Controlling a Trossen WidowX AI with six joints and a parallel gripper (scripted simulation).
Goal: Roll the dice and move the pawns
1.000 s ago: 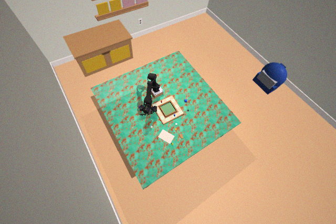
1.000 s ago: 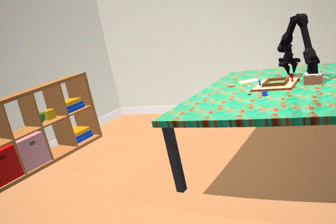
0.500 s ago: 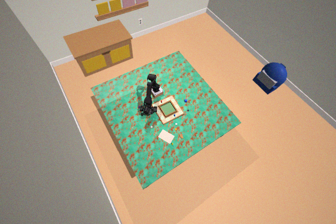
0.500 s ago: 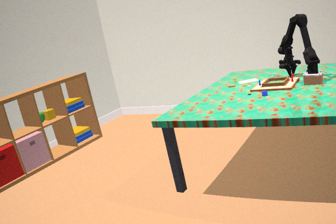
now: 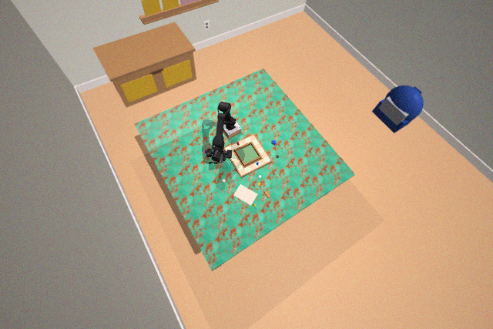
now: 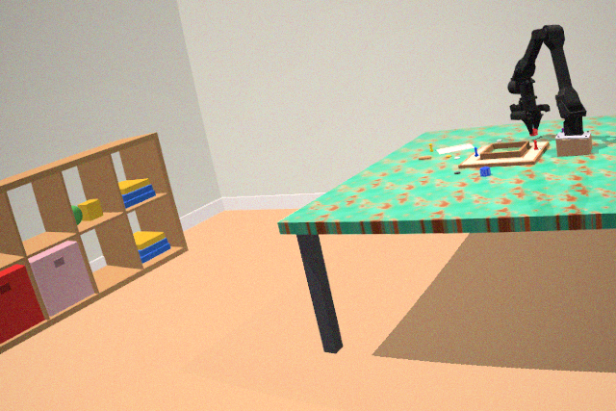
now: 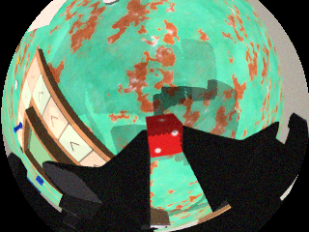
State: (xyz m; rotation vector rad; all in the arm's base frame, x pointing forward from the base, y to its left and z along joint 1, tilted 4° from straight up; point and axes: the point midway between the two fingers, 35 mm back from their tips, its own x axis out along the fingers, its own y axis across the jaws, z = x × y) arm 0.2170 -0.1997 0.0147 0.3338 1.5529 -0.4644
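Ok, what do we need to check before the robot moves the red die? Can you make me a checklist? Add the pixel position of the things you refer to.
1. Fingers (image 6: 533, 132) shut on the red die (image 6: 534, 132) (image 7: 164, 137): ok.
2. Red die lifted off the table (image 5: 278, 213) (image 6: 397, 197) (image 7: 193, 63): ok, it looks raised in the exterior view.
3. Fingers above the tray (image 5: 259, 149) (image 6: 503, 153) (image 7: 50, 141), ready to drop: not ok, they are off to its side.
4. Red pawn (image 5: 238, 143) (image 6: 535, 145) and blue pawn (image 5: 256, 163) (image 6: 475, 151) (image 7: 18, 128) standing up: ok.
5. Blue die (image 5: 273, 142) (image 6: 485, 171) (image 7: 40, 180) in the tray: not ok, it is outside on the table.
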